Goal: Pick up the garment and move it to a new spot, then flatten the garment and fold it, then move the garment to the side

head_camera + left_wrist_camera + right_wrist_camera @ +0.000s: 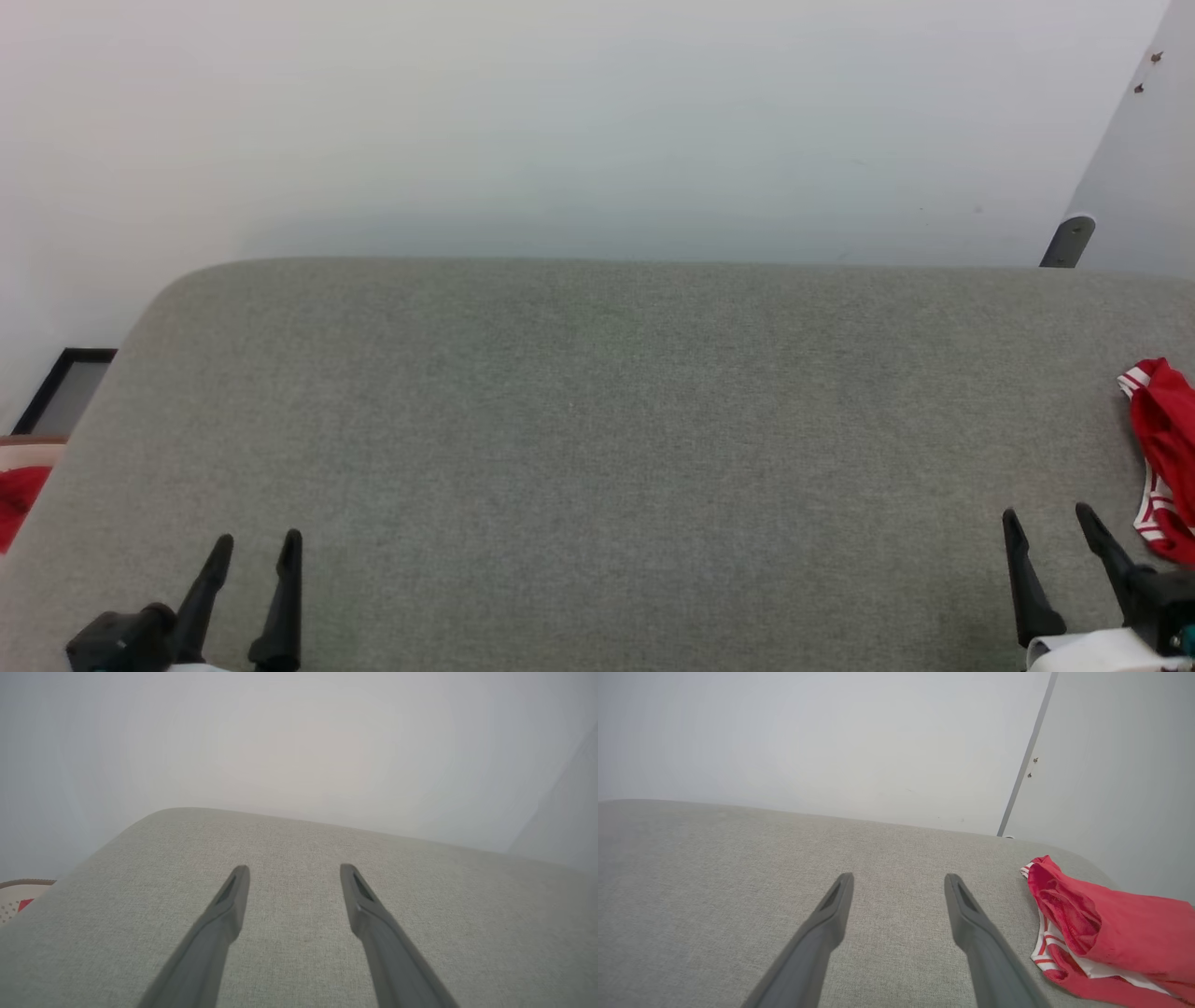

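Grey fabric base: padded surface (597, 420) with a woven cover and rounded far corners, spanning the head view; pale wall (597, 121) directly behind it
Garment location: garment (1165, 439) lies crumpled on the right end of the padded surface, cut off by the right edge of the head view; it rests on the cover, held by nothing
Garment appearance: bright red cloth over a white panel; red-white stripe trim along the edge facing the right gripper; logo cannot be made out
Left gripper: left gripper (259, 537) at the lower left, above the near part of the padded surface; fingers (233, 900) spread apart, only bare cover between them; well apart from the garment
Right gripper: right gripper (1046, 511) at the lower right; fingers (966, 910) spread apart, only bare cover between them; garment (1111, 933) near the outer finger, not touching it
Left margin: cream perforated basket (14, 898) beside the left end of the padded surface; red cloth (17, 495) showing at that spot; dark frame (65, 387) beyond it, by the wall
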